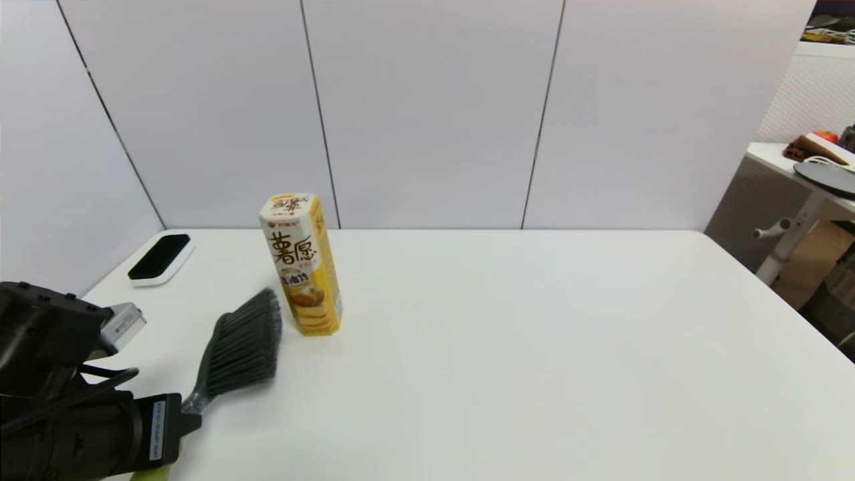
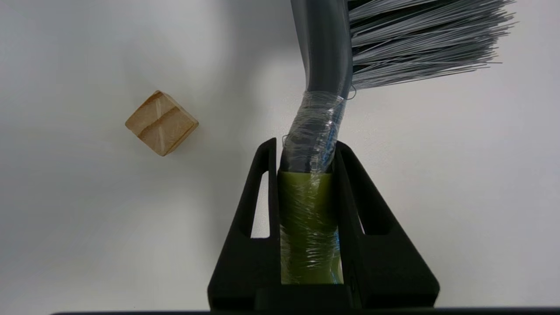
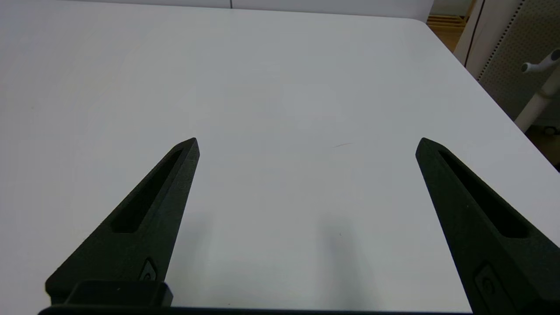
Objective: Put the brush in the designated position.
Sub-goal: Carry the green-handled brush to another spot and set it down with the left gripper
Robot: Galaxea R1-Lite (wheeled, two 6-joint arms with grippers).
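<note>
Brush pinched by its green handle in the left gripper, near the table's left front corner.
Bristles reach toward the yellow snack box standing just beyond; a wooden cube lies beside the handle, an eraser pad sits far back left. Right gripper hovers over bare table, fingers spread wide.

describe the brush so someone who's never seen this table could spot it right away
On the white table, look near the left front corner, just left of the tall yellow snack box. The brush is held up there, its olive-green handle clamped in the left pincer. Its wide fan of dark grey bristles distinguishes it from the flat black-and-white eraser pad farther back.
</note>
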